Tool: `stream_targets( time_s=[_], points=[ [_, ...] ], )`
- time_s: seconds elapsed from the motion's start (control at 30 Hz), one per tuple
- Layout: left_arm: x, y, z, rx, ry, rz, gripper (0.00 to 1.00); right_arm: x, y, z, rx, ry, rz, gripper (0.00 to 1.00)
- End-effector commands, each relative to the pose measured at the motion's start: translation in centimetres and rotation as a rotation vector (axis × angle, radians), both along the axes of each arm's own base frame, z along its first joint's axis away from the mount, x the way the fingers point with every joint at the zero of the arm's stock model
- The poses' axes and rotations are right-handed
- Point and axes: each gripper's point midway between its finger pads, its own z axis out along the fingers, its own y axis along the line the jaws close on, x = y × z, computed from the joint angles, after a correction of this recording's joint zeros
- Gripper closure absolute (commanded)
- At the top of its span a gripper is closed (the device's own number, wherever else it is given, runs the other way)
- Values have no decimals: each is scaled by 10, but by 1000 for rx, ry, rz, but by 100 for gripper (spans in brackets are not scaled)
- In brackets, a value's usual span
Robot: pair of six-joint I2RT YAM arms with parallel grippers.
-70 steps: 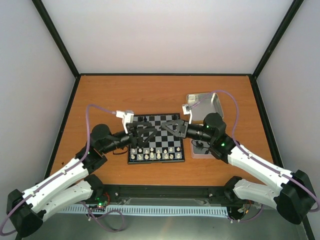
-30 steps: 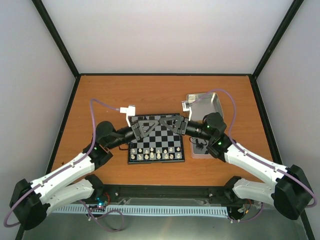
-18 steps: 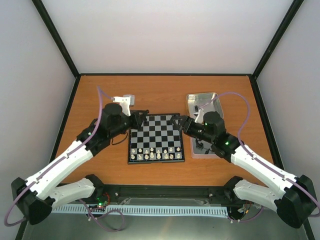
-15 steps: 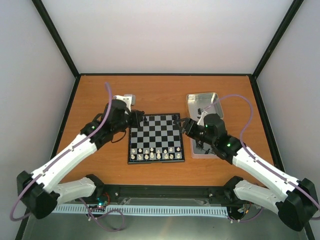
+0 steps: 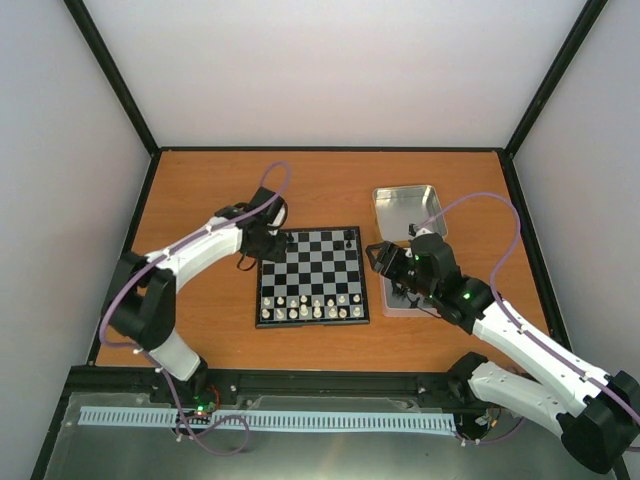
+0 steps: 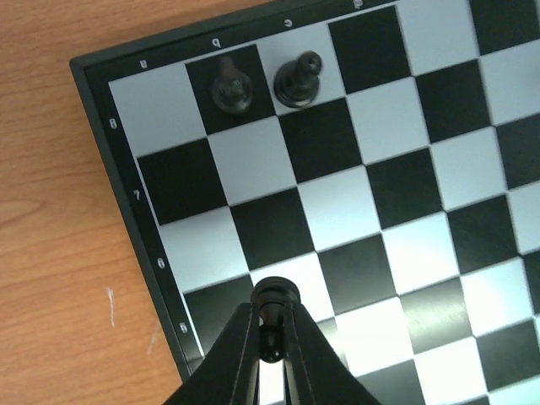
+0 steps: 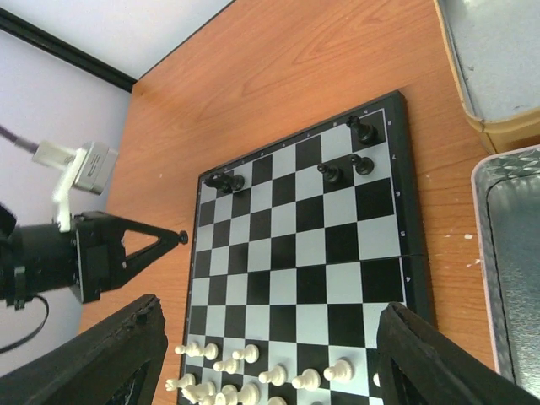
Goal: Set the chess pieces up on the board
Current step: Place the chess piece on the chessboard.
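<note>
So here's the layout. There's an orange bench (image 5: 200,190) with the board (image 5: 312,265) in the middle of it and two metal tins (image 5: 404,207) off its right edge. White pieces (image 5: 310,308) are lined up along the near side. The far side is mostly bare, with just a handful of black pieces (image 7: 329,174) standing there.

The left arm (image 5: 205,245) is stretched out to the board's far left corner. The right arm (image 5: 520,335) hangs over the nearer tin, just off the right edge. So the left one is clearly closer for anything going into that corner.

The right tool (image 7: 270,310) has its fingers spread wide with nothing between them. The left tool (image 6: 271,333) is pinched together on a single black piece (image 6: 276,294), gripped right at the fingertips. It hovers near the board's left edge, a few rows in from the far side. The piece looks roughly upright to me, head pointing up at the wrist camera, but I can't swear it isn't tilted a bit.

The bit that matters: two black pieces already stand on the second and third squares of the far row, and the corner square (image 6: 145,99) beside them is free. From the held piece, that square lies toward the far edge and slightly out to the left. My guess is that's the target. That would mean a short slide toward the far edge, then straight down, without clipping the neighbour next door.
</note>
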Motion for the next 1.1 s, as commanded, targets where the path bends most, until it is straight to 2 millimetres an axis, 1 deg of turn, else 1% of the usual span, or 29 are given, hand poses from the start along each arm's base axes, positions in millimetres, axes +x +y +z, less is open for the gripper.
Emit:
stream_targets(
  time_s=[0.0,0.1,0.3,0.37,0.47,0.57,0.7,0.8,0.93,1.07],
  points=[
    [22,4,1,72,11,-21,99,1,-11,-6,-43,-8,-32,31],
    [32,4,-7,61,29,-13,99,0,-12,-6,-48,-11,-34,31],
    [45,18,-17,143,52,24,99,-1,-14,-5,-51,-26,-31,31],
    [46,19,-19,144,57,31,99,-2,-14,-6,-54,-25,-25,31],
    [46,16,-26,124,75,19,99,-2,-13,-8,-54,-19,-22,31],
    [47,20,-33,153,86,23,97,-2,-12,-9,-51,-16,-19,31],
    [51,26,-33,189,60,31,97,-3,-11,-13,-52,-10,-14,31],
    [53,31,-38,211,67,37,97,-3,-9,-16,-49,0,-6,31],
    [53,30,-45,205,82,28,96,-4,-5,-21,-43,18,7,31],
    [54,28,-44,193,73,23,92,-4,-5,-23,-37,26,8,31]
  ],
)
